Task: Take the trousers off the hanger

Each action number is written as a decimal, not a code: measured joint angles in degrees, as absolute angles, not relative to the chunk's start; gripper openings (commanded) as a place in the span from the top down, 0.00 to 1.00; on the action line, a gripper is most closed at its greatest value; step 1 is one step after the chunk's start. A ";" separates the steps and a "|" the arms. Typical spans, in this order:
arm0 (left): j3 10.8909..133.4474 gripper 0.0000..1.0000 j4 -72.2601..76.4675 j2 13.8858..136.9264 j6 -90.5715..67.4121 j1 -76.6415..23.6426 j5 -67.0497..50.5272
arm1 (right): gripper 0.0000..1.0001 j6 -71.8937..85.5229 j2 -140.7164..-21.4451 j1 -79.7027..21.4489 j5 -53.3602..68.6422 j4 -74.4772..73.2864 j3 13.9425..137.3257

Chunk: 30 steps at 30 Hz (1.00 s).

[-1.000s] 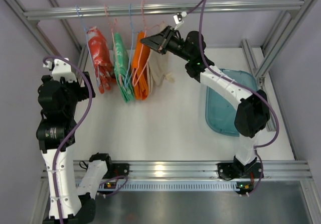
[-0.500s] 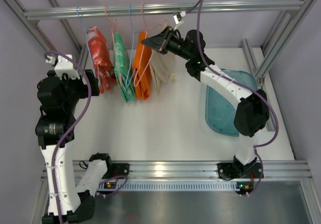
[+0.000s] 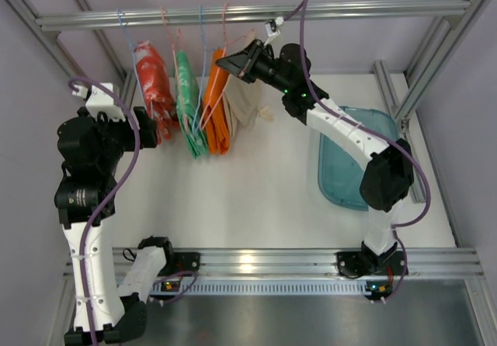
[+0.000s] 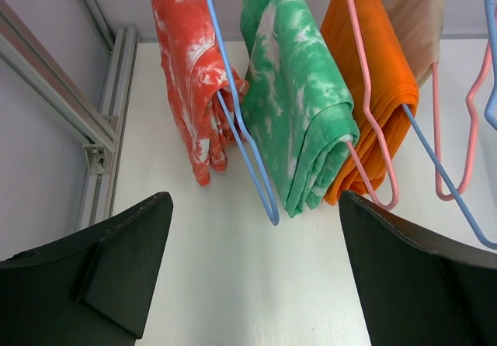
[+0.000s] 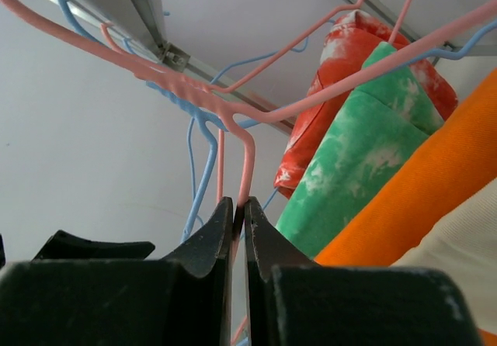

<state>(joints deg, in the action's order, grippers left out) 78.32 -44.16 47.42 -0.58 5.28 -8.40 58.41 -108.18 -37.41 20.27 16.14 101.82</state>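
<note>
The orange trousers hang folded over a hanger on the back rail. The pale beige trousers hang just to their right. My right gripper is up at the hangers, shut on the thin wire of a pink hanger just under its neck. In the right wrist view my gripper has the orange trousers and the beige trousers at its right. My left gripper is open and empty, at the left end of the hangers, beside the red-and-white garment; the beige pair is behind the orange trousers.
A red-and-white garment and a green-and-white garment hang left of the orange pair on blue and pink hangers. A teal tray lies on the table at the right. The metal rail crosses the back.
My right gripper has barely moved. My left arm rose slightly, then stayed.
</note>
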 measured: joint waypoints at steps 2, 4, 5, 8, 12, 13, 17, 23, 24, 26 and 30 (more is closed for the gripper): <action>78.32 0.06 -44.18 47.48 -0.97 5.28 -8.62 | 1.00 57.89 -108.18 -37.91 17.93 14.22 102.59; 78.32 0.06 -44.16 47.53 -1.21 5.28 -8.80 | 1.00 56.80 -108.18 -38.41 15.75 12.53 103.15; 78.32 0.06 -44.18 47.53 -1.34 5.28 -8.82 | 1.00 56.21 -108.18 -38.70 14.59 11.92 103.22; 78.32 0.06 -44.16 47.53 -1.37 5.28 -9.04 | 1.00 54.46 -108.05 -39.62 10.61 10.79 103.28; 78.32 0.06 -44.18 47.53 -1.37 5.28 -9.19 | 1.00 50.09 -107.77 -40.91 5.61 9.72 103.77; 78.32 0.06 -44.16 47.53 -1.37 5.28 -9.19 | 1.00 48.75 -107.68 -41.19 4.99 9.56 104.25; 78.32 0.06 -44.16 47.51 -1.37 5.28 -9.21 | 1.00 44.25 -106.76 -42.26 4.25 9.98 105.47; 78.32 0.06 -44.16 47.53 -1.34 5.28 -9.26 | 1.00 39.00 -104.57 -42.76 4.19 11.81 106.39; 78.32 0.06 -44.16 47.53 -1.37 5.28 -9.37 | 1.00 38.37 -104.31 -42.87 4.19 11.53 106.63; 78.32 0.06 -44.16 47.53 -1.37 5.28 -9.63 | 1.00 37.47 -104.14 -43.00 4.12 11.11 106.63; 78.46 0.04 -44.23 47.57 -1.37 5.28 -11.00 | 1.00 36.77 -103.81 -43.03 5.02 11.07 106.50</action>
